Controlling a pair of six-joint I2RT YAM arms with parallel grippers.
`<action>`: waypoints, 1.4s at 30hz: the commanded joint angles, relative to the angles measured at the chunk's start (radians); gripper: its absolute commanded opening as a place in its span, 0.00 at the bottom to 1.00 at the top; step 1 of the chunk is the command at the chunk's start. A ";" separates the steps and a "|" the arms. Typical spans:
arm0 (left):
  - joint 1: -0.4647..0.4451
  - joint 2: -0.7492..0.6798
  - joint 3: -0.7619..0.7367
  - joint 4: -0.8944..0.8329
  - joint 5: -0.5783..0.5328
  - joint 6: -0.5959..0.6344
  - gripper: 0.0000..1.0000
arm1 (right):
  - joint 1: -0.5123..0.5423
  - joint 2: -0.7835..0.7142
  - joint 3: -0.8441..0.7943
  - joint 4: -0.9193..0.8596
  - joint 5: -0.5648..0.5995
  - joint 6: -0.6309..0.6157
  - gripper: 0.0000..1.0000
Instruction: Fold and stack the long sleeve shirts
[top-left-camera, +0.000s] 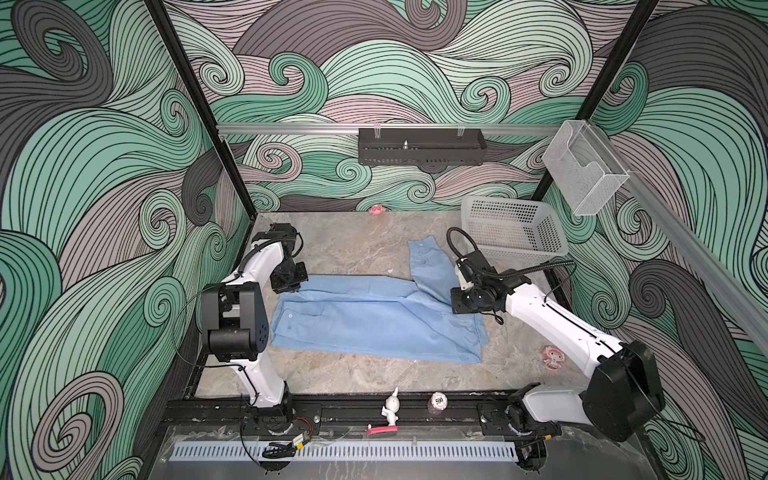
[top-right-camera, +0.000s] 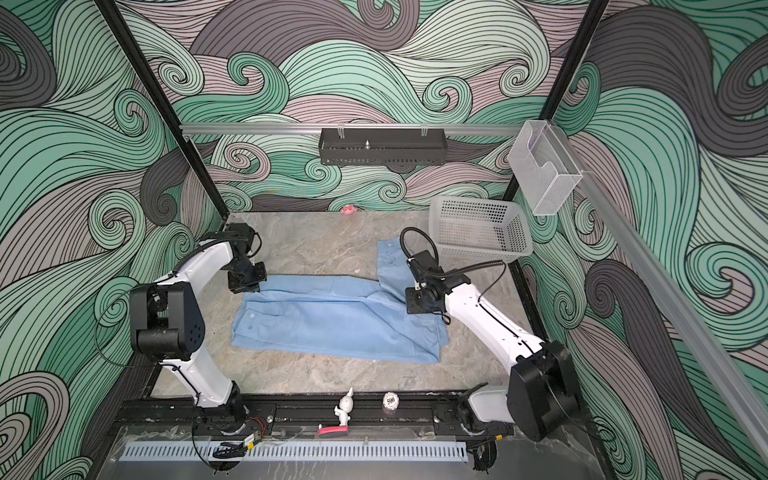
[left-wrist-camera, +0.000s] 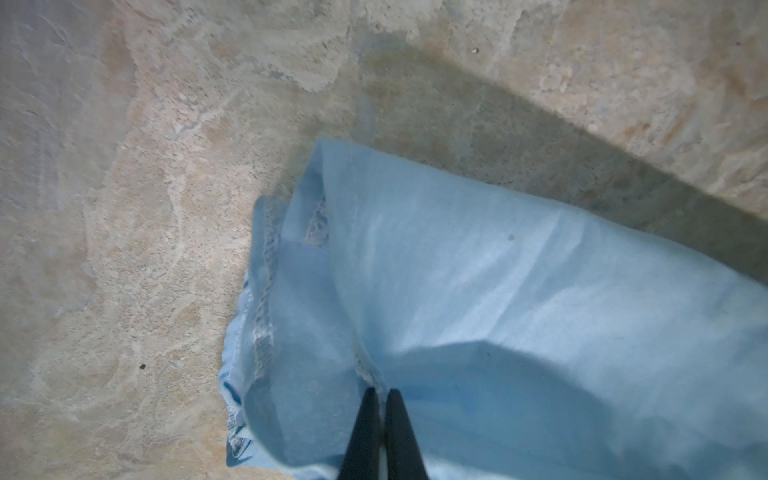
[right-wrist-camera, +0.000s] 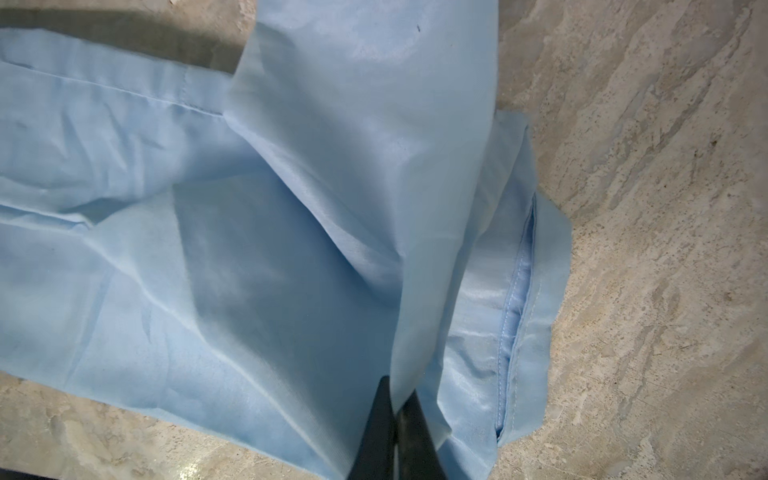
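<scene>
In both top views the shirt (top-left-camera: 374, 320) lies spread on the table (top-left-camera: 332, 374), in front of the basket (top-left-camera: 498, 226) and apart from it. One sleeve (top-left-camera: 426, 259) points toward the basket and ends near it. The left gripper (top-left-camera: 287, 286) is at the shirt corner far from the basket. The right gripper (top-left-camera: 462, 302) is at the corner nearest to the basket. I think they take two ends of one edge, so the cloth can go over evenly.

In the left wrist view the left gripper (left-wrist-camera: 380, 395) has its fingers pressed together on a ridge of the shirt (left-wrist-camera: 498, 291) near the hem. The cloth rises a little from the table (left-wrist-camera: 124, 208) and throws a shadow; the basket is not seen here.

In the right wrist view the right gripper (right-wrist-camera: 397, 399) is clamped on the sleeve (right-wrist-camera: 374, 145), which runs tight into the fingers, while the shirt (right-wrist-camera: 124, 228) body lies flat. This hold probably brings the sleeve along with the fold
</scene>
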 joint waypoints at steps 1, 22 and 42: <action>0.003 0.022 0.014 -0.017 -0.059 -0.011 0.00 | 0.004 0.003 -0.013 -0.021 0.052 0.009 0.00; 0.002 -0.008 0.052 -0.046 -0.102 -0.049 0.33 | 0.061 0.089 -0.025 0.021 0.045 0.017 0.17; -0.095 0.119 -0.069 0.117 0.117 -0.208 0.33 | 0.056 0.357 0.101 0.137 -0.097 0.098 0.32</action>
